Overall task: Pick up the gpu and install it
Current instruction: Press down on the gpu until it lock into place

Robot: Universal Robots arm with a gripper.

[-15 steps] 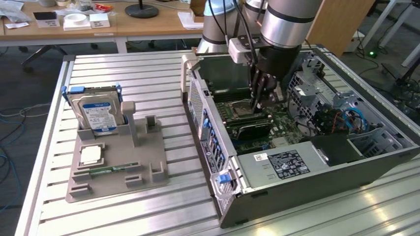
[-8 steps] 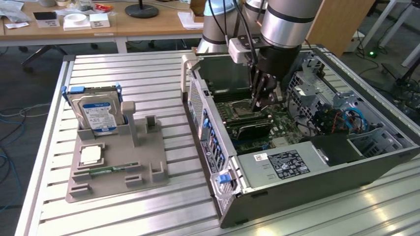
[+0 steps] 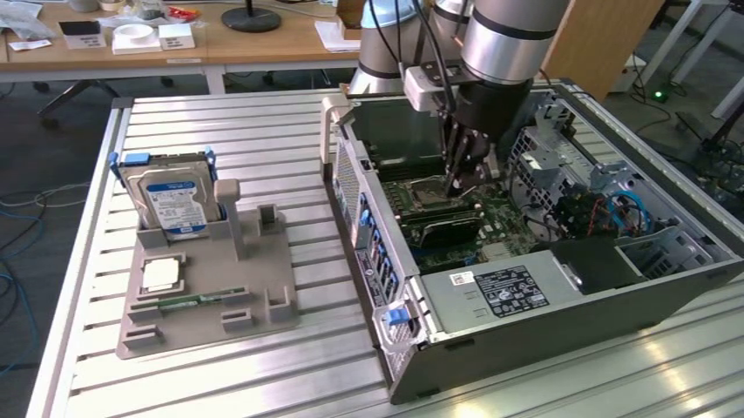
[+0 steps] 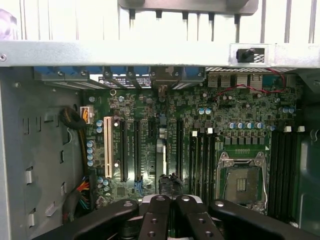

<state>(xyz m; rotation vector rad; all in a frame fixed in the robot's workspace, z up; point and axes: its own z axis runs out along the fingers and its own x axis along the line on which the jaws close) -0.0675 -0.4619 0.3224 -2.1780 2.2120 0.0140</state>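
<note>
A wooden desk (image 3: 209, 43) stands at eleven o'clock, cluttered with white boxes (image 3: 134, 37) and a black lamp base (image 3: 251, 19). Dark floor (image 3: 47, 148) runs at nine o'clock, strewn with cables (image 3: 23, 205). A wooden panel (image 3: 605, 39) rises at one o'clock.

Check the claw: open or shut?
Shut. In the wrist view the claw has its fingers pressed together above the motherboard.

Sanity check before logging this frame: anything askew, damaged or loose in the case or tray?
Nothing stands out. Claw sits shut over the motherboard inside the open case; hard drive stands upright in its tray.
</note>
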